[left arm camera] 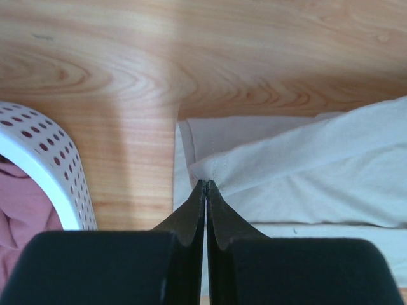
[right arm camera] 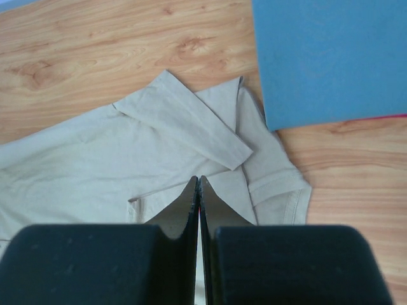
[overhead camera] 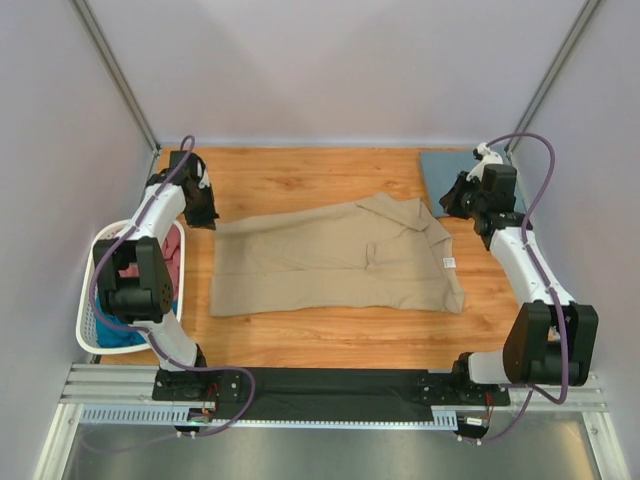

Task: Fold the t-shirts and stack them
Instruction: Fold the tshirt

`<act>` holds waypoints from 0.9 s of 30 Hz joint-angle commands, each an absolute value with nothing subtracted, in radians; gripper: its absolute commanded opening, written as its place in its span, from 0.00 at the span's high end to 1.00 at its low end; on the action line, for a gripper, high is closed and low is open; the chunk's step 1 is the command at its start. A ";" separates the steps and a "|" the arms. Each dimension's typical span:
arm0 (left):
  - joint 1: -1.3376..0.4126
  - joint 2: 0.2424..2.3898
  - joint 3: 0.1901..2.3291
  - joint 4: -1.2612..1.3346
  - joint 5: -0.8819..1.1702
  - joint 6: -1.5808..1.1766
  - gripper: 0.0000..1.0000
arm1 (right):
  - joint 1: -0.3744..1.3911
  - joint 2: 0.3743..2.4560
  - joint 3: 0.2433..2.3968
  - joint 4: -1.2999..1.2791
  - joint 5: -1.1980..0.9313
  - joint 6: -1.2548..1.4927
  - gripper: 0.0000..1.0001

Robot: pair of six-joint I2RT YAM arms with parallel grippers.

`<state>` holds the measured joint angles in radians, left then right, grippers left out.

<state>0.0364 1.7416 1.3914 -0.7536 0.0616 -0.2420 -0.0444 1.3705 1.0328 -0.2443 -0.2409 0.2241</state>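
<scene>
A tan t-shirt (overhead camera: 330, 265) lies spread across the middle of the table, neck and white label to the right, hem to the left, one sleeve folded in. My left gripper (overhead camera: 208, 220) sits low at its far left hem corner. In the left wrist view the jaws (left arm camera: 205, 183) are shut, with the corner of the tan shirt (left arm camera: 318, 171) running into the tips. My right gripper (overhead camera: 447, 205) hovers over the shirt's far right shoulder. Seen from the right wrist, it (right arm camera: 198, 178) is shut and empty above the tan shirt (right arm camera: 95, 159). A folded slate blue t-shirt (overhead camera: 440, 170) (right arm camera: 331, 57) lies at the back right.
A white perforated basket (overhead camera: 90, 320) (left arm camera: 57, 159) stands at the left table edge, holding a dusty pink shirt (overhead camera: 175, 260) (left arm camera: 19, 210) and a teal one (overhead camera: 120, 335). A red edge (right arm camera: 381, 117) shows under the blue shirt. Grey walls close in the sides and back.
</scene>
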 commanded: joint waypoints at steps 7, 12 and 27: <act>0.032 1.750 1.371 -0.735 0.057 -0.258 1.00 | -0.041 1.603 1.170 -0.247 -0.247 0.339 0.71; 0.032 1.759 1.376 -0.744 0.049 -0.259 1.00 | -0.038 1.808 1.321 -0.371 -0.157 0.344 0.65; 0.028 1.786 1.407 -0.761 0.040 -0.264 1.00 | -0.038 1.945 1.278 -0.325 -0.114 0.551 0.63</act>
<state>0.0322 1.7832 1.3647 -0.7521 0.0544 -0.2569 -0.0422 1.9415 1.2934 -0.3576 -0.1459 0.4801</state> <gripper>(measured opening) 0.006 0.368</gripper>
